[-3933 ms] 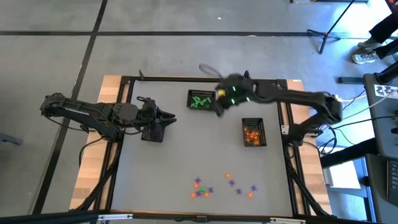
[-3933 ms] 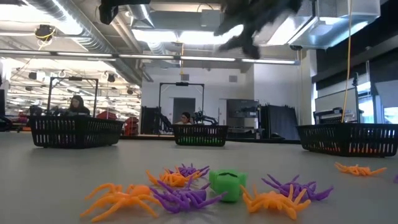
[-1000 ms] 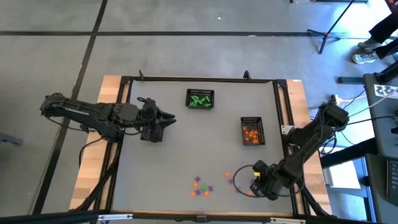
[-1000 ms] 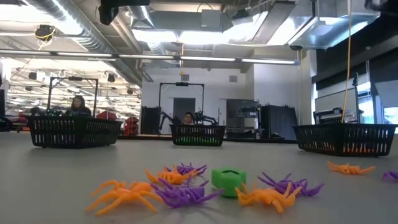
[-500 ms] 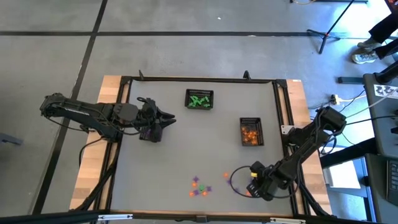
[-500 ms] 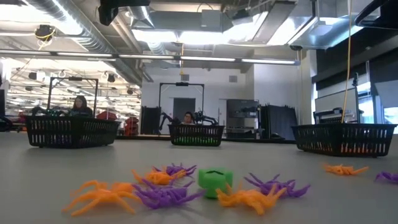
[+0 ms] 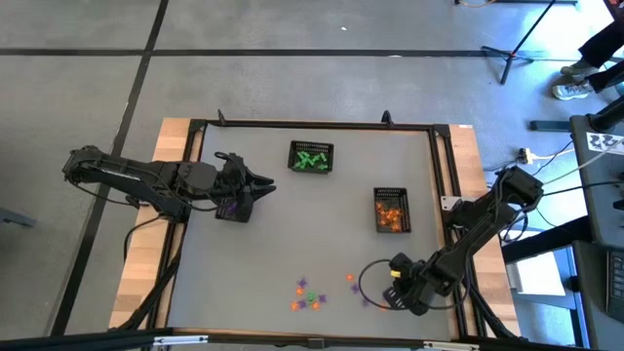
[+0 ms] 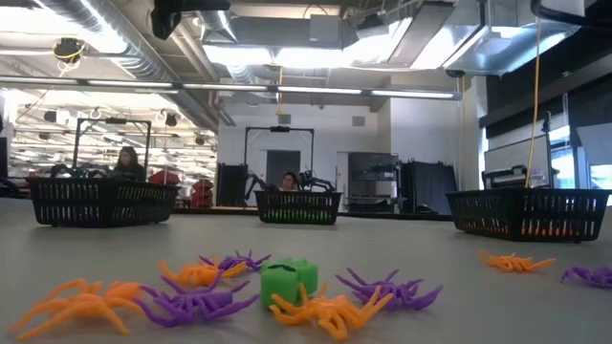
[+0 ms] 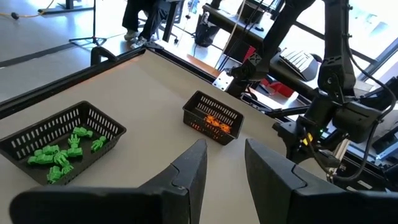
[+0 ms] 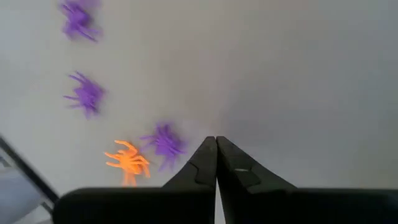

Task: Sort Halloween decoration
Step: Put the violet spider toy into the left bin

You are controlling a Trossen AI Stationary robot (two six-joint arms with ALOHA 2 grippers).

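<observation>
Right gripper (image 10: 216, 144) fingers pressed together, nothing visibly pinched; looks like a missed or not-yet grab.

Purple spider (image 10: 165, 142) and orange spider (image 10: 127, 160) lie just beside its tips, more purple ones further off. Left gripper (image 9: 224, 155) fingers spread, empty, parked facing the green-filled basket (image 9: 59, 146) and orange-filled basket (image 9: 212, 118): colour bins, so loose trinkets (image 7: 307, 294) by the right gripper probably go there.

Loose trinkets (image 8: 287, 291): purple and orange spiders around one green piece, flat on the table, near front edge.
Sorted: green and orange pieces in baskets.
</observation>
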